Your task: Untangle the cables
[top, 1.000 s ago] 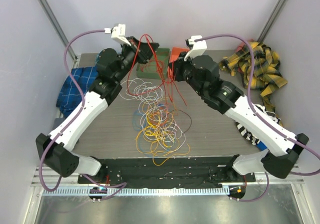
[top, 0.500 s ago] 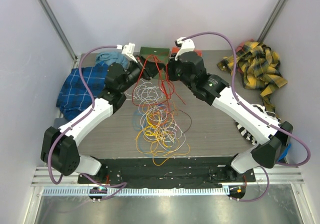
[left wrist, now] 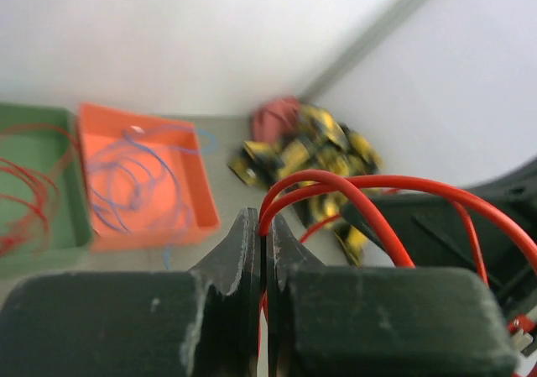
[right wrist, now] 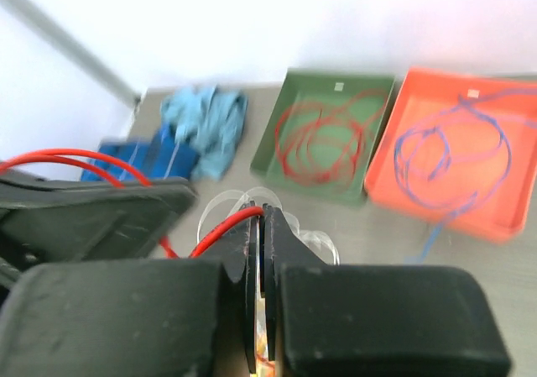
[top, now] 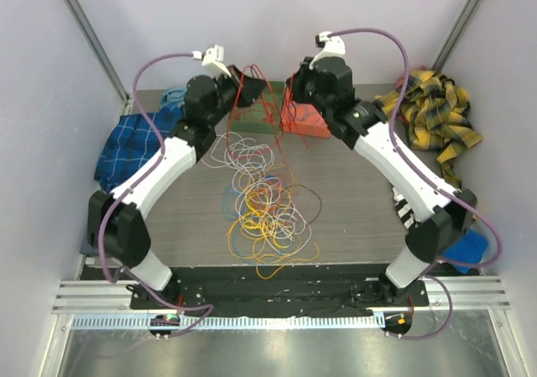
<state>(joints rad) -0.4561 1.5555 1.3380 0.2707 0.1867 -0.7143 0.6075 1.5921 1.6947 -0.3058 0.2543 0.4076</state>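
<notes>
The cables lie in a loose tangle [top: 265, 205] of white, yellow, orange and blue loops in the middle of the table. One red cable [top: 267, 100] is lifted out of it at the far side. My left gripper [top: 251, 81] is shut on that red cable [left wrist: 352, 184], pinched at the fingertips [left wrist: 263, 226]. My right gripper [top: 289, 91] is shut on the same red cable [right wrist: 220, 227], a short way to the right, with the jaws pressed together [right wrist: 262, 219]. Both grippers hang above the trays, close to each other.
A green tray [right wrist: 289, 154] holds a coiled red cable and an orange tray [right wrist: 382, 171] beside it holds a blue one. Blue cloths [top: 126, 146] lie at the left edge, and a yellow plaid cloth [top: 432, 112] lies at the right.
Both arms have swung with the red cable, dipping toward the far edge and rising again. The grippers now sit closer together over the trays. The left jaws loosened briefly and shut again.
</notes>
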